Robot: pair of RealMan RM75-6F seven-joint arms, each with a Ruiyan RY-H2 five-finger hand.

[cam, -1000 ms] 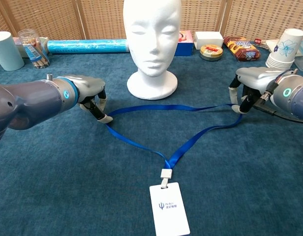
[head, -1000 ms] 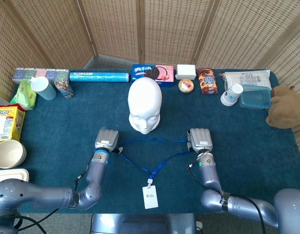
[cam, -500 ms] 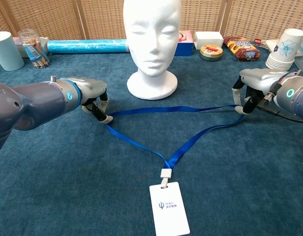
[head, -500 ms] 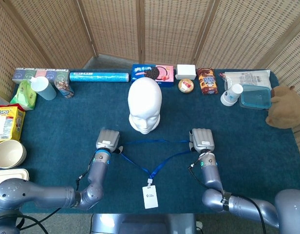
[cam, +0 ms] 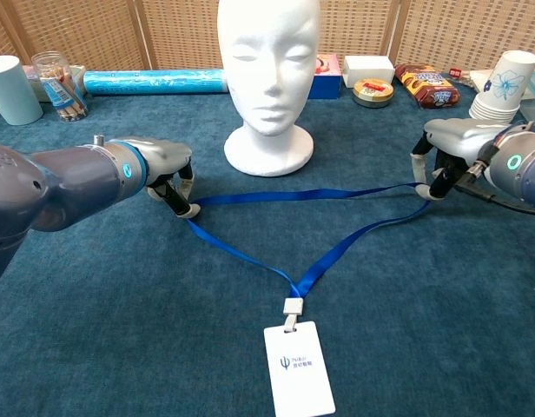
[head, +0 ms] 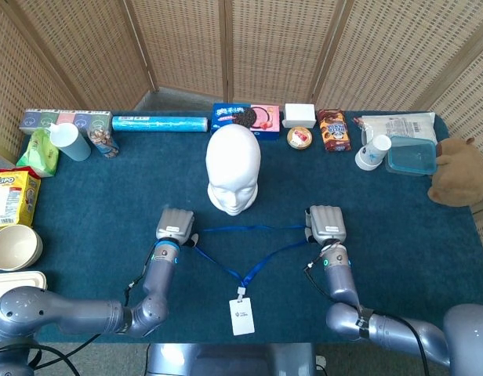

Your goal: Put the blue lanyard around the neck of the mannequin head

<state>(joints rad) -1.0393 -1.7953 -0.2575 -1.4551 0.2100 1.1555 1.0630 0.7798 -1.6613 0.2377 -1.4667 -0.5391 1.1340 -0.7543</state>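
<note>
Two corners of the blue lanyard [cam: 313, 193] are pinched, one by the left hand [cam: 168, 169], one by the right hand [cam: 450, 149], fingers clenched on the strap. We see the loop lying flat on the tabletop [cam: 120, 330], stretched just in front of the mannequin head [cam: 268, 69], its badge [cam: 299, 367] nearest us. Since a second ago the hands have drawn slightly apart and the far strap has straightened; we judge the loop ready for lifting. The snack boxes [head: 245, 117] behind are unmoved.
</note>
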